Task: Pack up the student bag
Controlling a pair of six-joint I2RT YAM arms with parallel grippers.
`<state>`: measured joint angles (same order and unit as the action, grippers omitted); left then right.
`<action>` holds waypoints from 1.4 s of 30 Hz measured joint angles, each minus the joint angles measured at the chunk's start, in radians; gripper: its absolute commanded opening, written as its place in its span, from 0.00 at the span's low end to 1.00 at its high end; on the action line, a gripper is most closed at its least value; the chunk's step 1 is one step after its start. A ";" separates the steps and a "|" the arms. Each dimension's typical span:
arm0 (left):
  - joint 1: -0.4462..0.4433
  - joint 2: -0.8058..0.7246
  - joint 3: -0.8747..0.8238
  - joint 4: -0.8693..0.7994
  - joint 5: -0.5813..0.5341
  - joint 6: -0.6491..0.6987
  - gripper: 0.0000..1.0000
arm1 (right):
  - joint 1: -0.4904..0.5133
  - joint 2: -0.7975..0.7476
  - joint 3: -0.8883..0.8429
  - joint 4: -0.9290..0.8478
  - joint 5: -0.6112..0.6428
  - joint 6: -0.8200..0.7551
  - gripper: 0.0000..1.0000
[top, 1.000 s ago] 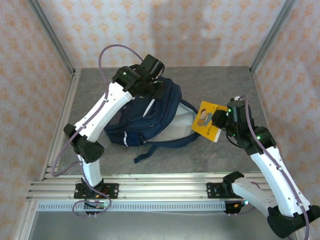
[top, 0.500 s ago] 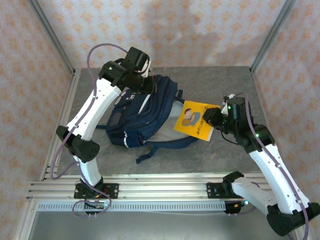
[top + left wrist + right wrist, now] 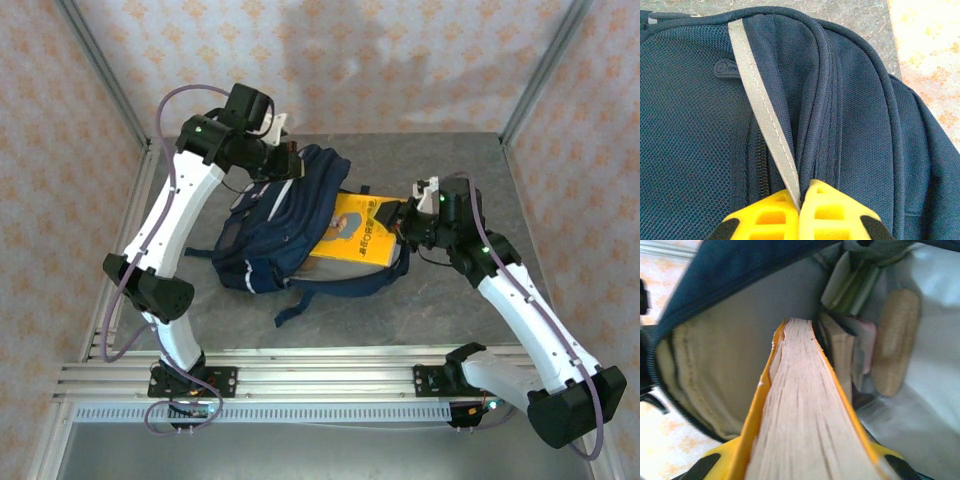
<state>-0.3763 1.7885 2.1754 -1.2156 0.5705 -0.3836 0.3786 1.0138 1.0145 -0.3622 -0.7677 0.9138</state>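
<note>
Pinched shut in left fingers [image 3: 800, 200]: top edge of student bag [image 3: 268, 240] at its grey stripe [image 3: 760, 115], mid-counter [image 3: 450, 160]. Clamped in right fingers [image 3: 398, 217]: yellow book [image 3: 350, 232], leading edge inside the bag's open mouth beside other books [image 3: 850, 285]; bare room rightward.

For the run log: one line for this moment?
left gripper: shut on student bag | right gripper: shut on yellow book | yellow book: partly inside student bag

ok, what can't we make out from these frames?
- Top view: leading end of the book, hidden under the backpack flap; depth inside unclear.
- Right wrist view: items already inside, blurred; unidentifiable.
- Left wrist view: left hand, cut off by the bottom edge past its fingertips.
</note>
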 measured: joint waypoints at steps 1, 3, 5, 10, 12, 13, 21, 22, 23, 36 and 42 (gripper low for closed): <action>0.005 -0.005 -0.005 0.002 0.008 0.000 0.00 | 0.000 0.001 0.000 0.022 -0.004 0.013 0.00; 0.005 -0.010 -0.015 0.008 0.027 -0.003 0.00 | 0.000 0.009 0.000 0.064 -0.008 0.038 0.00; 0.005 -0.010 -0.019 0.010 0.043 -0.004 0.00 | 0.008 0.026 0.000 0.090 -0.001 0.055 0.00; 0.005 -0.010 -0.019 0.020 0.066 -0.009 0.00 | 0.055 0.100 0.008 0.111 0.044 0.062 0.00; 0.005 -0.010 -0.019 0.023 0.074 -0.011 0.00 | 0.075 0.135 0.013 0.117 0.069 0.055 0.00; 0.005 -0.010 -0.019 0.023 0.077 -0.011 0.00 | 0.085 0.150 0.015 0.117 0.086 0.050 0.00; 0.005 -0.010 -0.019 0.031 0.085 -0.019 0.00 | 0.165 0.301 0.016 0.108 0.222 -0.050 0.00; 0.005 -0.010 -0.019 0.031 0.086 -0.019 0.00 | 0.170 0.313 0.016 0.096 0.238 -0.063 0.00; 0.005 -0.010 -0.019 0.031 0.088 -0.019 0.00 | 0.172 0.319 0.017 0.080 0.252 -0.076 0.00; 0.005 -0.010 -0.019 0.062 0.104 -0.054 0.00 | 0.228 0.370 0.150 0.015 0.327 -0.120 0.00; -0.002 0.003 -0.016 0.079 0.113 -0.080 0.00 | 0.291 0.493 0.172 0.138 0.351 -0.043 0.04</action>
<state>-0.3779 1.7916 2.1590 -1.1362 0.6834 -0.4633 0.6697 1.5066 1.1870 -0.2241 -0.4171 0.8711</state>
